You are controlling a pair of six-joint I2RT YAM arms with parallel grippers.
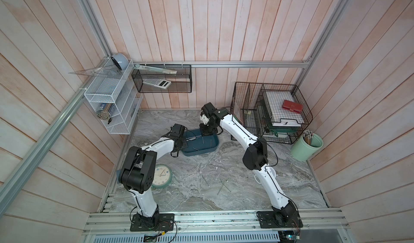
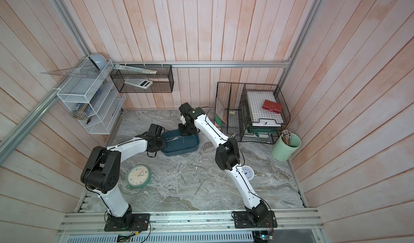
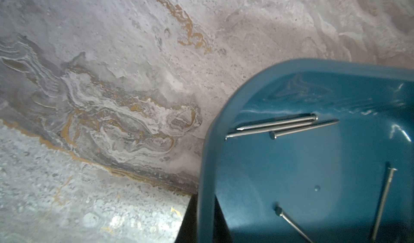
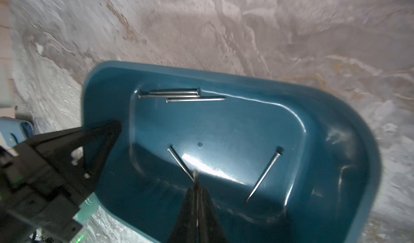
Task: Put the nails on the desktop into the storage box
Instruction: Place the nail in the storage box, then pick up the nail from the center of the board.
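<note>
Nail (image 4: 195, 174) sits between your right gripper (image 4: 197, 189) jaws, nearly together, low over the storage box (image 4: 349, 127) floor. It's blurred, so can't tell if it's pinched or free. Spread the jaws fully before lifting so it drops flat. Five nails lie inside: one right under the tips, three against the wall ahead. Left gripper (image 4: 113, 130) is pinching the box rim just beside your jaws, so lift clear of it. Loose nails (image 1: 207, 174) wait on the desktop (image 1: 235, 194), well behind both jaws, with the green clock (image 1: 162, 174) and white clock (image 2: 247, 171) flanking them.
</note>
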